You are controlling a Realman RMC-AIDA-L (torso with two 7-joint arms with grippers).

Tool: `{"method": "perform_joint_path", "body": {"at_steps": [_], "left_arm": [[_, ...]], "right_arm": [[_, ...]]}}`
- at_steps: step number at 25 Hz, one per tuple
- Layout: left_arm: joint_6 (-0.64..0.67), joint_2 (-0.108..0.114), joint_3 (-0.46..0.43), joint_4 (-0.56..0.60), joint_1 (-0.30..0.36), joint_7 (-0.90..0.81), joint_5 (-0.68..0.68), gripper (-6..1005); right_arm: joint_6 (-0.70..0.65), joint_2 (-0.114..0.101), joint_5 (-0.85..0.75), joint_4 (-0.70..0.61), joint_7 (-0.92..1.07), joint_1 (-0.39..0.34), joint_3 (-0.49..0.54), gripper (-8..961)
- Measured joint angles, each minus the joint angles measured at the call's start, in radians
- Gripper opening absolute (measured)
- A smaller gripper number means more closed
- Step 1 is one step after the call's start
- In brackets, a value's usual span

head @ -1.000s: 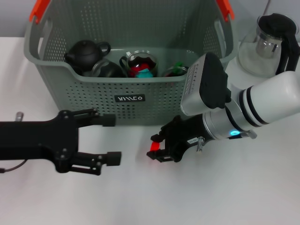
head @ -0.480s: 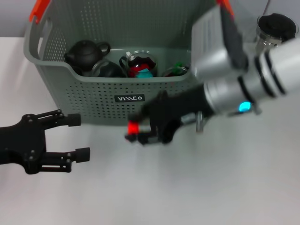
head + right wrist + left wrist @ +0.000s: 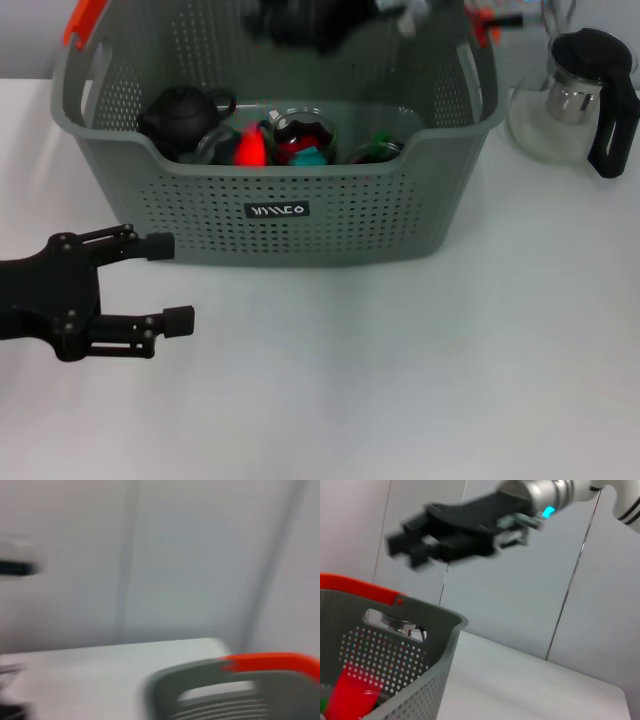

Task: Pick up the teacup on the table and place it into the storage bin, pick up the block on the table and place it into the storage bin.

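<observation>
One storage bin (image 3: pixel 300 190) is shown at 12 o'clock on the table (image 3: pixel 420 370); one red block (image 3: pixel 249 148) is seen blurred inside it, beside one black teapot (image 3: pixel 180 110). The right gripper (image 3: pixel 300 20) is seen above the bin, apart from the block, fingers spread and empty. The left gripper (image 3: pixel 165 285) is held open at 8 o'clock.
</observation>
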Motion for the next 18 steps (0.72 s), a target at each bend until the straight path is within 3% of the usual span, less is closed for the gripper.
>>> {"method": "perform_joint_path", "body": {"at_steps": [6,14,18], "left_arm": [[0.000,0.006,0.001,0.000,-0.013,-0.001,-0.006,938],[0.000,0.013,-0.001,0.002,-0.031,-0.016,-0.007,939],[0.001,0.014,0.001,0.002,-0.033,-0.016,-0.008,939]], "right_arm": [[0.212,-0.002,-0.076,0.128,0.014,0.064,0.019,278],[0.225,-0.002,-0.083,0.136,0.011,0.075,0.021,56],[0.213,-0.002,-0.080,0.119,0.016,0.062,0.029,96]]}}
